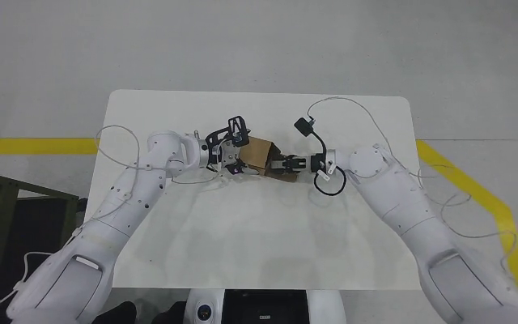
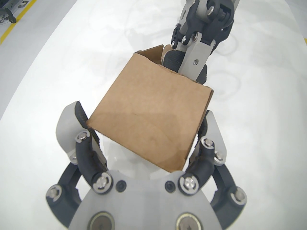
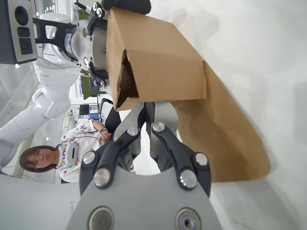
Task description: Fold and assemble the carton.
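Over the middle of the smooth white table (image 1: 259, 243) sits the plain brown cardboard carton (image 1: 259, 152), its inside dark and unreadable and its long flap part-hidden by my right gripper (image 3: 146, 111), whose jaws are nearly closed and pinch one wall, while my left gripper (image 2: 144, 116) is spread wide around the carton.

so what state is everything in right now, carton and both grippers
carton: partly folded into a box, one end open, held by the right gripper
flap: unfolded, sticking out from the open end
left gripper: open around the carton, fingers on opposite sides
right gripper: shut, pinching a carton wall at the open end
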{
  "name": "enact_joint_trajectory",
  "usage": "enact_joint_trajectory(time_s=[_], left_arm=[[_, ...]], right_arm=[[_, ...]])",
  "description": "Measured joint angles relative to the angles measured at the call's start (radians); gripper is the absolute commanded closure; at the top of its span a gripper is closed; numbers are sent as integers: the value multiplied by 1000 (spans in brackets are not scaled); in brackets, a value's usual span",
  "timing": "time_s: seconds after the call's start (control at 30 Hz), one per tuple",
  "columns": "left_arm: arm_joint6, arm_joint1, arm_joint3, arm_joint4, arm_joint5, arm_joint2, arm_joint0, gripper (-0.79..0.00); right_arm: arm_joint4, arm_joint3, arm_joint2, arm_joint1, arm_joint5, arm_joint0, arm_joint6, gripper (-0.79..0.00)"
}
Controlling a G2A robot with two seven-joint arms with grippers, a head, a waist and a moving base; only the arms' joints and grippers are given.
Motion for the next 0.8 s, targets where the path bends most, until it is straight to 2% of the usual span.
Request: enact_joint_trajectory(time_s=[0.2,0.37,0.8], left_arm=[[-7,-1,-4,-4,3,-7,5,-785],[-10,-1,-7,-4,4,-12,8,-785],[-13,-3,-12,-1,-2,-22,13,-785]], right_arm=[[-17,-58,65,30,30,-41,-4,0],[-23,-80,90,37,48,-55,-18,0],[-13,-73,51,4,54,-40,-13,0]])
